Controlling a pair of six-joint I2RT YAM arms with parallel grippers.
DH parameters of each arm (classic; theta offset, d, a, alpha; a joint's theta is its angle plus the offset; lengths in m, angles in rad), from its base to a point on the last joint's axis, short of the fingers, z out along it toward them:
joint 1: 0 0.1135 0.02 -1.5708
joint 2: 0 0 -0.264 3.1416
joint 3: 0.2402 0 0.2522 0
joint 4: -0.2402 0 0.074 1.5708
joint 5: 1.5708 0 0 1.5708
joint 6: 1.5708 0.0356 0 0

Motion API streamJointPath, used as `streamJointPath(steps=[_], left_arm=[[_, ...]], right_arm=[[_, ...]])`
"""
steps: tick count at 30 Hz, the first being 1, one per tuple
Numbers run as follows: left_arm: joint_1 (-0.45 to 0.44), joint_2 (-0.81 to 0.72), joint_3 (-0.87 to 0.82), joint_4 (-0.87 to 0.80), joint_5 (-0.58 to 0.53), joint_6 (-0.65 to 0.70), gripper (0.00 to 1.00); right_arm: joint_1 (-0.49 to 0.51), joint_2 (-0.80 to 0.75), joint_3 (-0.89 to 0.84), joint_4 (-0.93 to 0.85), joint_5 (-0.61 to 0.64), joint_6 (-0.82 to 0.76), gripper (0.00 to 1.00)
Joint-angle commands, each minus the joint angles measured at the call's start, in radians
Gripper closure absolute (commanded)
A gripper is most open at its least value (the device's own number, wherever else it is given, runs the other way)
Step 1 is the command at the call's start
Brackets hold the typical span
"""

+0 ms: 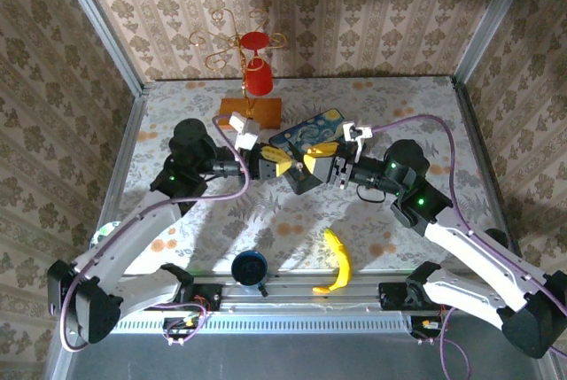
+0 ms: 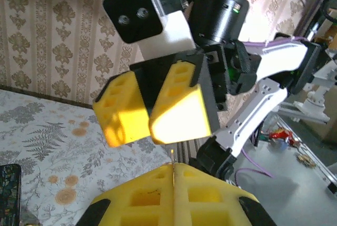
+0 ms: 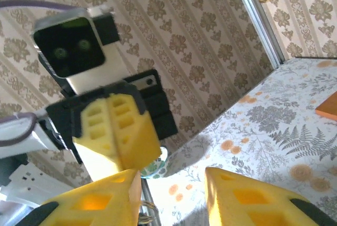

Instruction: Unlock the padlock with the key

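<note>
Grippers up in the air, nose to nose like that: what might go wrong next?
1. The left gripper is shut on only a thin sliver, maybe the key; so slim a hold could slip or twist.
2. The right gripper is open, and a small ring sits by one finger, unclamped; it might drop to the table.
3. The two grippers are close, so a small misjudgement could bump them together.

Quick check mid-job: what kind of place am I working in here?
Likely a lab test cell, not a home: wallpaper-print panels, metal corner posts, and a mounting rail at the table's near edge.
</note>
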Motion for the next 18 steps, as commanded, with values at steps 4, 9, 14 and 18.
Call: streamJointPath(steps=[4, 9, 14, 18], left_arm=[[-0.008, -0.005, 0.032, -0.196, 0.020, 0.113, 1.00], [-0.010, -0.002, 0.097, -0.369, 0.021, 0.202, 1.00], [-0.024, 0.004, 0.141, -0.483, 0.020, 0.266, 1.00], [-0.047, 0.007, 0.156, -0.531, 0.009, 0.302, 1.00]], right_arm=[[0.002, -0.009, 0.067, -0.125, -0.223, -0.133, 0.58], [0.002, 0.007, 0.124, -0.259, -0.261, -0.216, 0.55], [0.003, 0.042, 0.143, -0.280, -0.270, -0.235, 0.56], [0.003, 0.073, 0.155, -0.279, -0.286, -0.235, 0.59]])
